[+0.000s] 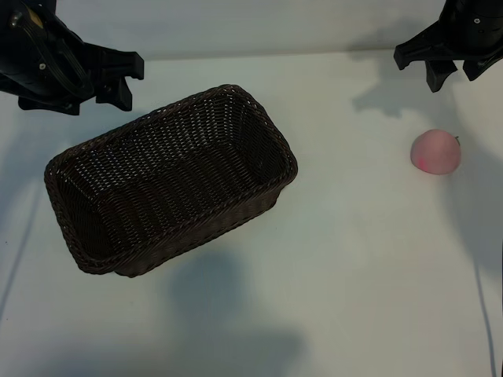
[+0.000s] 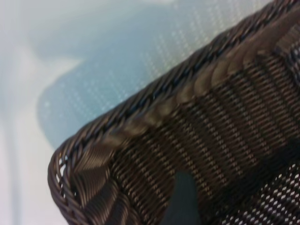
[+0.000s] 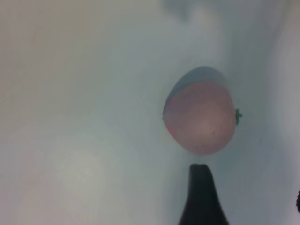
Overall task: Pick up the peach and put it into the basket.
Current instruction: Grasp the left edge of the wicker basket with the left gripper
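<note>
The peach (image 1: 435, 151) is a small pale-pink fruit with a red spot. It lies on the white table at the right, far from the basket (image 1: 259, 126). The basket is dark-brown wicker, lies slantwise at centre-left, and holds nothing. My right gripper (image 1: 457, 73) hangs open at the back right, above and behind the peach, not touching it. The right wrist view shows the peach (image 3: 200, 117) just beyond one dark fingertip (image 3: 200, 187). My left gripper (image 1: 124, 80) stays open at the back left, near the basket's far corner. Its wrist view shows the basket's braided rim (image 2: 187, 89).
The white table (image 1: 354, 275) stretches bare between basket and peach and along the front. Dark shadows of the arms fall on it. A thin shadow (image 1: 483, 306) runs along the right edge.
</note>
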